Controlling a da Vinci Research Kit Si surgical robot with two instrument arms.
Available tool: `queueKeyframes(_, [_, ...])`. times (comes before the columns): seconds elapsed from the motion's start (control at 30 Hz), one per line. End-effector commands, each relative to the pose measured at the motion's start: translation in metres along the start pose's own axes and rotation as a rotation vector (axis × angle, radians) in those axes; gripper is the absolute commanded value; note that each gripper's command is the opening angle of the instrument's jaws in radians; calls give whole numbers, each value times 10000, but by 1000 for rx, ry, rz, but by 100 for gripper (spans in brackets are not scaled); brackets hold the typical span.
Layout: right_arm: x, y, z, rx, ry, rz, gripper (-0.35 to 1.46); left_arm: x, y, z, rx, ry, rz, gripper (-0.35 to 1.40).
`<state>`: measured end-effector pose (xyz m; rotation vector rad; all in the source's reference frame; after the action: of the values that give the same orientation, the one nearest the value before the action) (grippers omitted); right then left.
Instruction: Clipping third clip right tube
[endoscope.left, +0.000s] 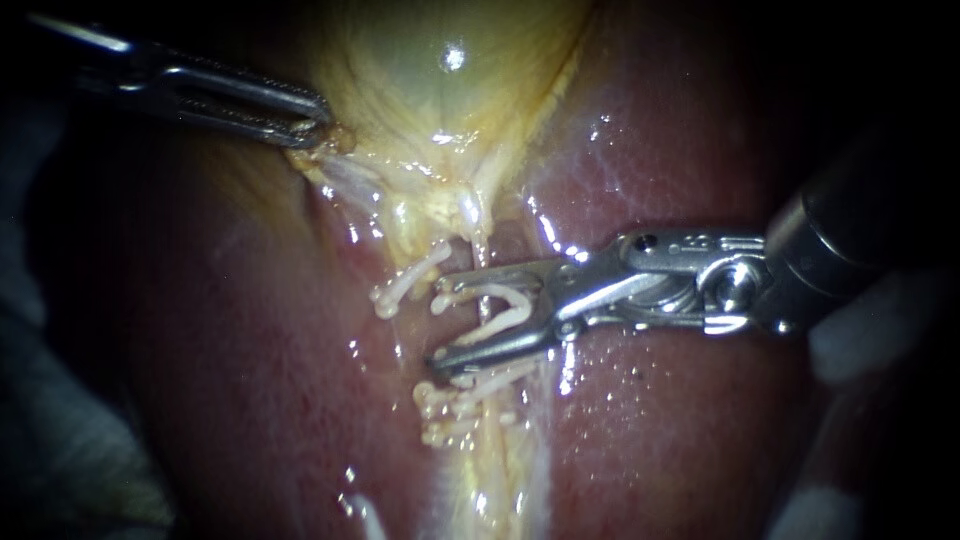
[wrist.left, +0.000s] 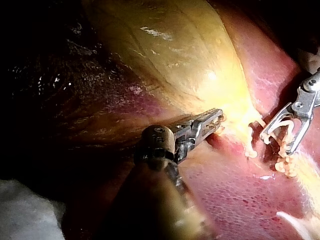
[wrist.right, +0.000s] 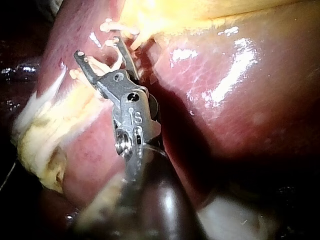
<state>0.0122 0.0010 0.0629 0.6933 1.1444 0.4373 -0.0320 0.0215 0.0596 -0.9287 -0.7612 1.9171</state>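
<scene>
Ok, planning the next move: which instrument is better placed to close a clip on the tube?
Right. The right instrument holds an open clip astride the tube; the left instrument is shut on the gallbladder, well apart.

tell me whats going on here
The left instrument has its jaws shut on the lower edge of the gallbladder. The right instrument holds an open white clip between its jaws, set across the right tube and not yet squeezed closed. Other clips already sit lower on the tube, and one sits on the neighbouring tube, over the liver.
</scene>
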Motion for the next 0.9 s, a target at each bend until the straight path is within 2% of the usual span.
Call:
queueKeyframes(0.03, [3, -1, -4, 1, 0, 3, 50, 0, 0, 0, 0, 0, 0, -35])
queueKeyframes(0.2, [18, -6, -28, 13, 2, 14, 50, -1, 0, -1, 0, 0, 0, -35])
queueKeyframes(0.33, [17, -4, -45, 15, 3, 17, 50, -1, 0, -1, 0, 0, 0, -35])
queueKeyframes(0.43, [10, 2, -52, 14, 2, 44, 50, -1, 0, -1, 0, 0, 0, -35])
queueKeyframes(0.63, [-8, 25, -59, 3, 2, 68, 50, -1, 0, -1, 0, 0, 0, -35])
queueKeyframes(0.9, [-37, 45, -44, -11, 0, 98, 50, -1, 0, -1, 0, 0, 0, -35])
